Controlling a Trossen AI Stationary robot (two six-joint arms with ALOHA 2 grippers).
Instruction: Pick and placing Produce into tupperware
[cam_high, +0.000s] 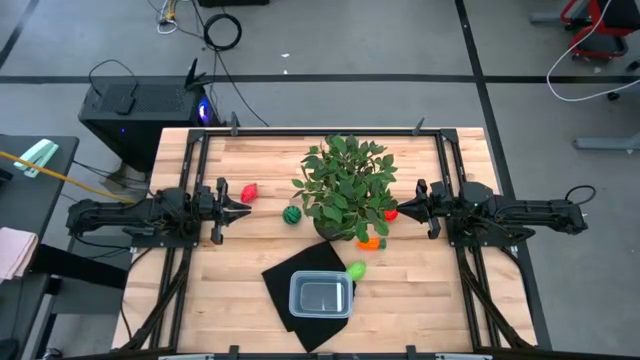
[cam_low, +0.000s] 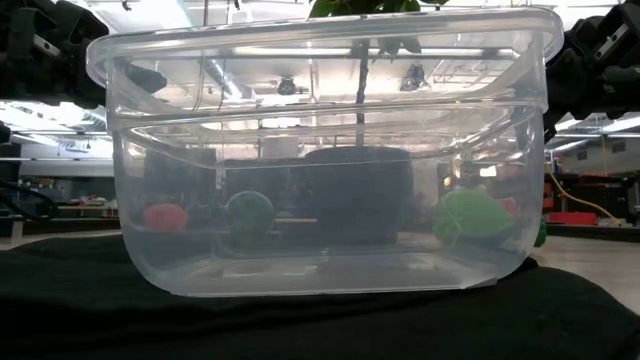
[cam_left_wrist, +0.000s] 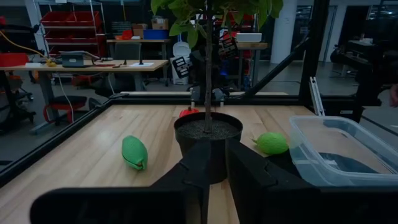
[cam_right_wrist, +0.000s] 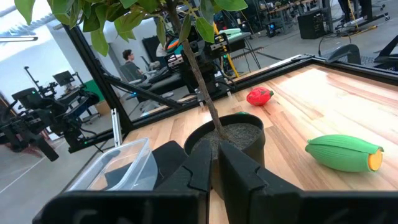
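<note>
Both grippers pressed together, empty, over wood table; workshop benches behind.

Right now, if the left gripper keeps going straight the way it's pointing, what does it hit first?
Most likely the leaves or stem of the leafy green plant, dead ahead of the left gripper in its wrist view; the small red toy fruit sits just off that line.
</note>
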